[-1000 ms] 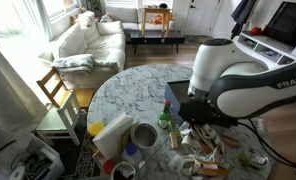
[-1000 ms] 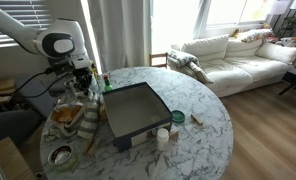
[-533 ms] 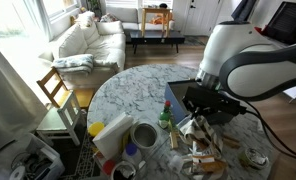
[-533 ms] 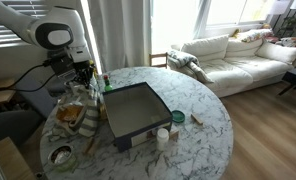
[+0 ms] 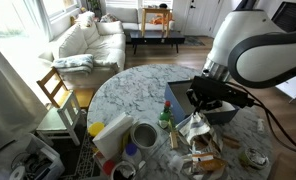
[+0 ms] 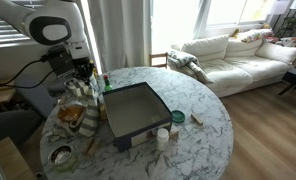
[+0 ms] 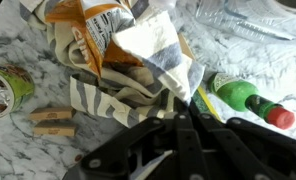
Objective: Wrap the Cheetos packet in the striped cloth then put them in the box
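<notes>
The striped cloth [image 7: 128, 85] lies crumpled on the marble table with the orange Cheetos packet [image 7: 93, 25] on it. My gripper [image 7: 183, 108] is shut on a corner of the cloth and holds that corner up, above the rest. In both exterior views the gripper [image 5: 200, 110] [image 6: 80, 78] hangs over the cloth [image 5: 196, 130] [image 6: 85, 100], beside the grey box [image 6: 133, 110] [image 5: 176, 95]. The packet [image 6: 70, 113] shows under the lifted cloth.
A green bottle [image 7: 246, 98] stands right beside the cloth. A green tin [image 7: 3, 90] and wooden blocks [image 7: 53, 122] sit nearby. A white cup [image 5: 144, 134] and a carton [image 5: 110, 135] stand at the table edge. Small jars [image 6: 178, 117] sit by the box.
The arm has risen from low over the table. The gripper has pulled a corner of the striped cloth up with it.
</notes>
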Action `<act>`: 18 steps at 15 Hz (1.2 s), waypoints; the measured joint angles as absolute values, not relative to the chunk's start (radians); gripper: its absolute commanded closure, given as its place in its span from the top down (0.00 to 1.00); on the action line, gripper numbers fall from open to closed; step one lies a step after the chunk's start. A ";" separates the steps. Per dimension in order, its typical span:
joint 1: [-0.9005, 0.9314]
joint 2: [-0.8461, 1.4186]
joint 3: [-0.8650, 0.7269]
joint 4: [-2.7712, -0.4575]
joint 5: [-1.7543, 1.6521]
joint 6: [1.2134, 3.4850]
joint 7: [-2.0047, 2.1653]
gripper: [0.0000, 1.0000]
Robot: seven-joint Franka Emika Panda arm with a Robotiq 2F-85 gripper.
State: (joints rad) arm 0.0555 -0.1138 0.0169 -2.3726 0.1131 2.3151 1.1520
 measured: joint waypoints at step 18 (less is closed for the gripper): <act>0.054 -0.110 0.056 -2.438 0.457 1.815 1.098 0.01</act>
State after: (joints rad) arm 0.0541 -0.1096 0.0562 -2.4380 0.4568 1.8150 1.0980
